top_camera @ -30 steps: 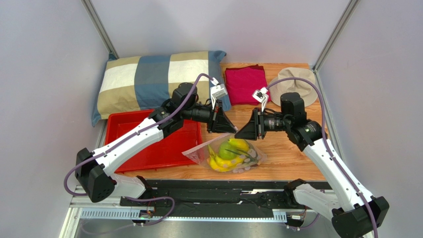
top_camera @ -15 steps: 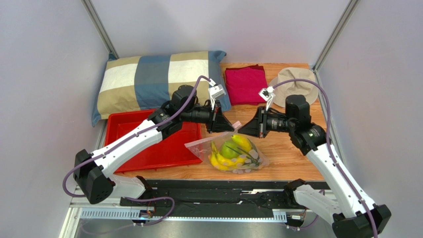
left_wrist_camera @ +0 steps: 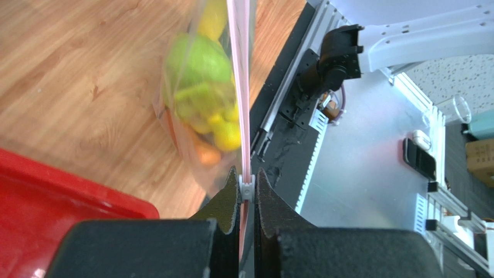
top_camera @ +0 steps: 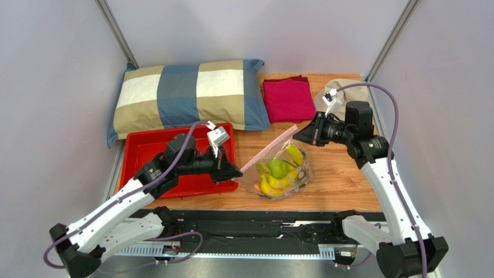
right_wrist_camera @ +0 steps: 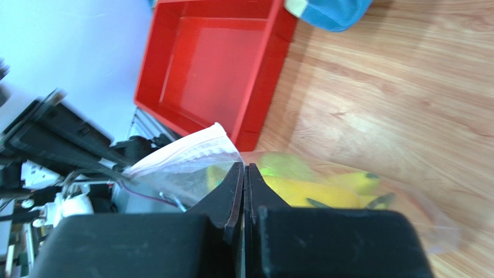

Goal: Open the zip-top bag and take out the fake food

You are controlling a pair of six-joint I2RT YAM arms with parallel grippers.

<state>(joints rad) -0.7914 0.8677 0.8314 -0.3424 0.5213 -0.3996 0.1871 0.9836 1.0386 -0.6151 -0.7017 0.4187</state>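
1. Wooden table (top_camera: 339,185) lies beneath the zip-top bag (top_camera: 301,174), fake food (top_camera: 279,169) inside.
2. Pink zip strip (top_camera: 268,147) runs between claws: left claw (top_camera: 238,171) pinches its slider end, right claw (top_camera: 301,134) clamps the far corner.

The zip-top bag (top_camera: 278,174), with the fake food (top_camera: 279,169) inside it, sits mid-way across the table (top_camera: 336,179). The left gripper (top_camera: 236,171) pinches its left end and the right gripper (top_camera: 298,135) its far right corner. A tray (top_camera: 148,152) lies to its left, a pillow (top_camera: 185,95) behind that, then a folded cloth (top_camera: 288,99) and a hat (top_camera: 348,90) further right.
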